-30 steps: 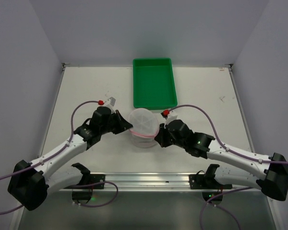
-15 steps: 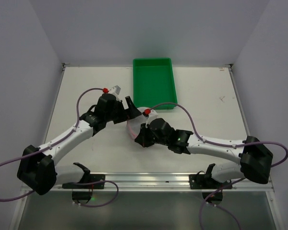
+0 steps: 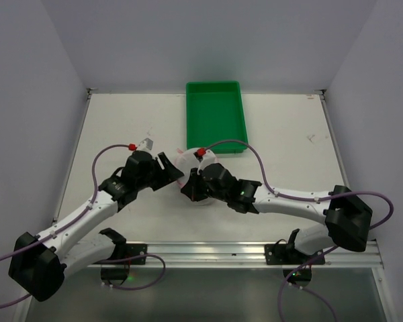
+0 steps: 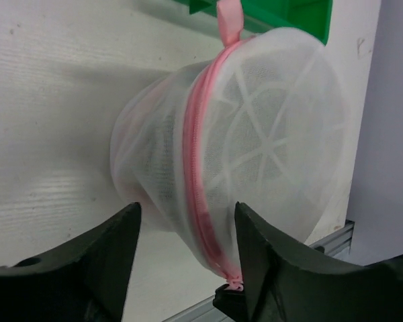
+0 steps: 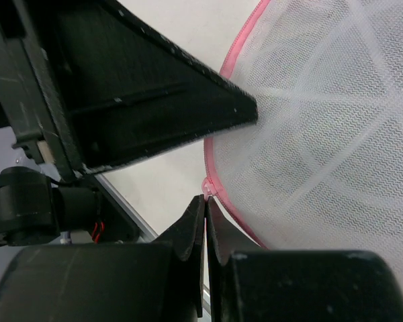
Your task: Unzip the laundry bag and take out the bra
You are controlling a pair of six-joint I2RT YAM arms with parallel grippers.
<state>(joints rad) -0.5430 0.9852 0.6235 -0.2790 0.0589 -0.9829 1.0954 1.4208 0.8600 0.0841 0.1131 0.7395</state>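
The laundry bag (image 4: 269,127), a white mesh drum with a pink zipper (image 4: 196,161), stands upright on the table, just in front of the tray. In the top view the arms cover most of the bag (image 3: 187,161). My left gripper (image 4: 187,231) is open, its fingers straddling the bag's zipper edge without pinching it. My right gripper (image 5: 205,203) is shut on the small pink zipper pull (image 5: 206,188) at the bag's (image 5: 336,134) rim, close beside the left fingers (image 5: 161,114). The bra is hidden.
A green tray (image 3: 215,117) stands at the back of the table, just behind the bag. A metal rail (image 3: 201,251) runs along the near edge between the arm bases. White walls close in both sides.
My left gripper let go of the bag, opened wide, then narrowed somewhat and drew back. My right arm swung from the bag's right side across its front to the left side.
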